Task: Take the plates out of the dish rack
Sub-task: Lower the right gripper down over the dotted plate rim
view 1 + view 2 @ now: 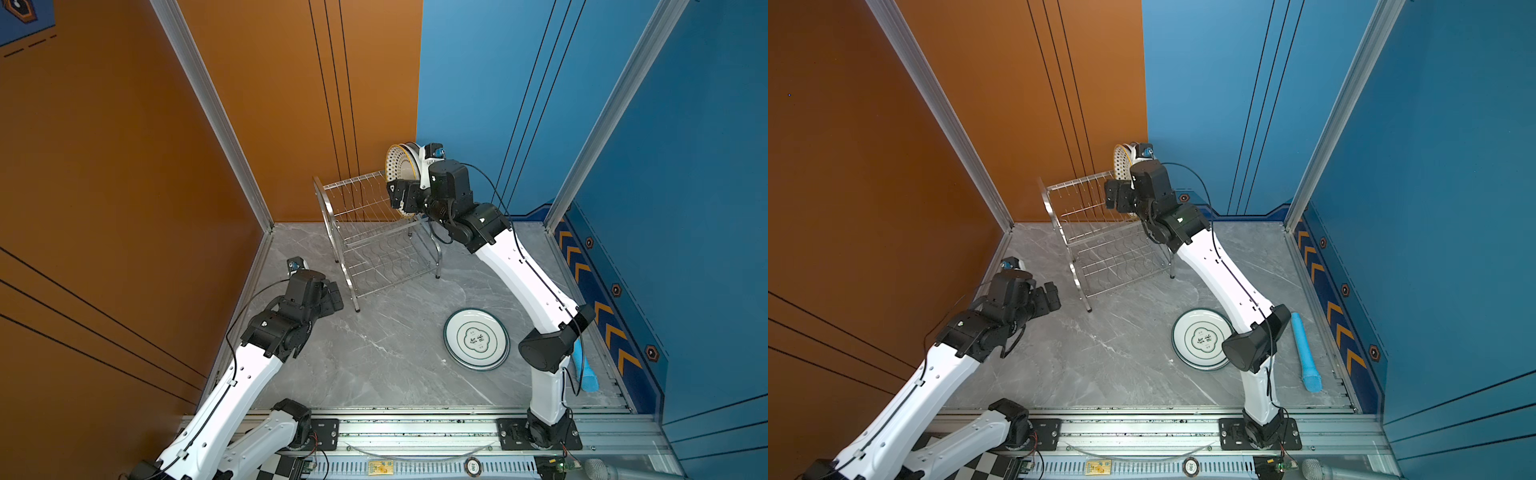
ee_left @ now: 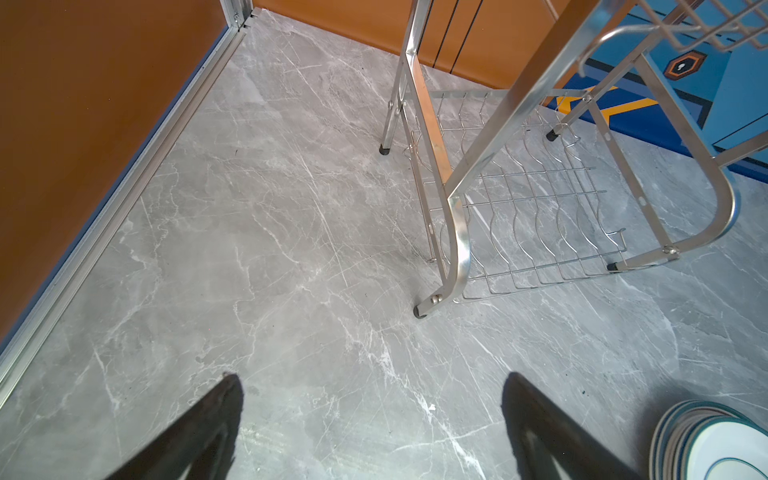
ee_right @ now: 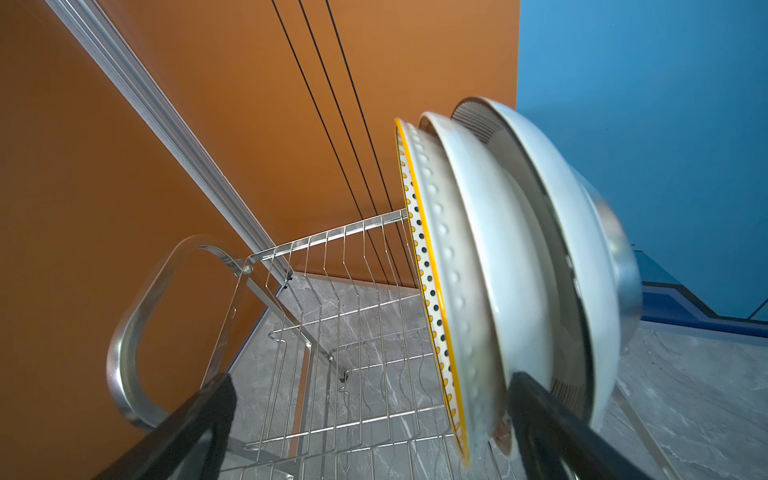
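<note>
Hovering right pincer (image 3: 370, 380), jaws apart, at top tier of rack (image 3: 113, 365), seemingly straddling rim of upright dotted plate (image 3: 436, 232); left pincer (image 2: 372, 378), also apart, hanging well away.

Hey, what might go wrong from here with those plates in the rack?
1. The plates lean packed together; the open right gripper may pinch two or knock a neighbour off.
2. They all sit at one end of the rack, so a pull might tip or drag it.
3. The stack lies near the right arm's wrist, inviting a bump.
</note>
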`<state>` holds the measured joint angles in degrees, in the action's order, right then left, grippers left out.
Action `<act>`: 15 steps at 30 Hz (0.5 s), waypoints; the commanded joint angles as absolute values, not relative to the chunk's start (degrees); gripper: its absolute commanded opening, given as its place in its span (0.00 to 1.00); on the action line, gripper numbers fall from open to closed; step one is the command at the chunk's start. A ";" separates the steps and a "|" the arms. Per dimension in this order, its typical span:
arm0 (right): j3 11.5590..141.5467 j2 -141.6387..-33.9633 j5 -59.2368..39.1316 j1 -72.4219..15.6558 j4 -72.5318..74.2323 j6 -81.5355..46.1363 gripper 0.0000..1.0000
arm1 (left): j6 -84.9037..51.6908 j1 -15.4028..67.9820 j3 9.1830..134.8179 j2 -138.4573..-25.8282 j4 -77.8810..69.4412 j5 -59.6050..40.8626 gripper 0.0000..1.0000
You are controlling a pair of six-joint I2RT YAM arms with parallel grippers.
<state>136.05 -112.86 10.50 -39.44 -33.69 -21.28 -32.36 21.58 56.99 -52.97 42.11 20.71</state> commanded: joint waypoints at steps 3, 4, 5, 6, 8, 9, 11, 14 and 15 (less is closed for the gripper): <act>137.40 -112.85 11.55 -39.81 -35.23 -20.30 1.00 | -31.23 20.85 57.96 -53.54 42.01 19.36 0.98; 137.45 -112.85 11.47 -39.82 -35.24 -20.22 1.00 | -31.23 20.71 58.01 -53.61 41.99 19.28 0.98; 137.42 -112.83 11.44 -41.56 -35.29 -20.13 1.00 | -31.20 20.70 58.01 -53.62 42.01 19.28 0.98; 137.45 -112.82 11.44 -41.59 -35.31 -20.05 1.00 | -31.20 20.68 58.00 -53.63 41.93 19.26 0.98; 137.43 -112.97 11.56 -41.73 -35.42 -20.04 1.00 | -31.22 20.61 57.99 -53.78 41.85 19.20 0.98; 137.38 -112.94 11.56 -41.66 -35.47 -20.04 1.00 | -31.22 20.61 58.01 -53.85 41.84 19.23 0.98; 137.38 -113.10 11.41 -41.70 -35.75 -20.08 1.00 | -31.20 20.54 57.92 -53.91 41.66 19.09 0.98; 137.44 -113.39 12.12 -41.66 -35.77 -19.87 1.00 | -31.12 20.48 57.95 -54.11 41.56 18.86 0.98; 137.46 -113.40 12.26 -41.63 -35.77 -19.86 1.00 | -31.11 20.44 57.99 -54.22 41.56 18.77 0.98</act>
<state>136.09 -112.86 10.72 -41.89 -34.11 -20.84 -32.34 21.21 56.97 -53.84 41.76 19.88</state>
